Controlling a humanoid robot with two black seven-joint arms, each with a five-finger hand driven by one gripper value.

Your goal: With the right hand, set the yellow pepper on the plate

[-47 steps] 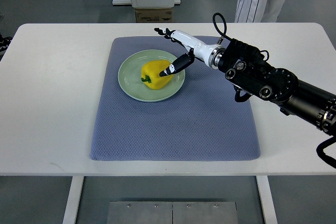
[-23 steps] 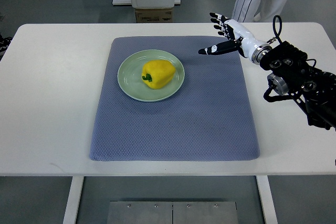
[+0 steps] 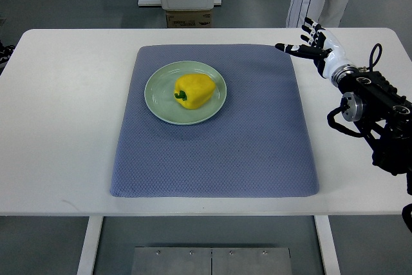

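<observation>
While the yellow pepper (image 3: pixel 193 90) sits on the plate (image 3: pixel 158 98), the right hand (image 3: pixel 315 43) hangs spread above the white table (image 3: pixel 64 127).

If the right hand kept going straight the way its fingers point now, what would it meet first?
The right hand points toward picture-left along the mat's far edge. Nothing stands on that line; the yellow pepper and plate lie nearer the robot. Height is unclear.
</observation>
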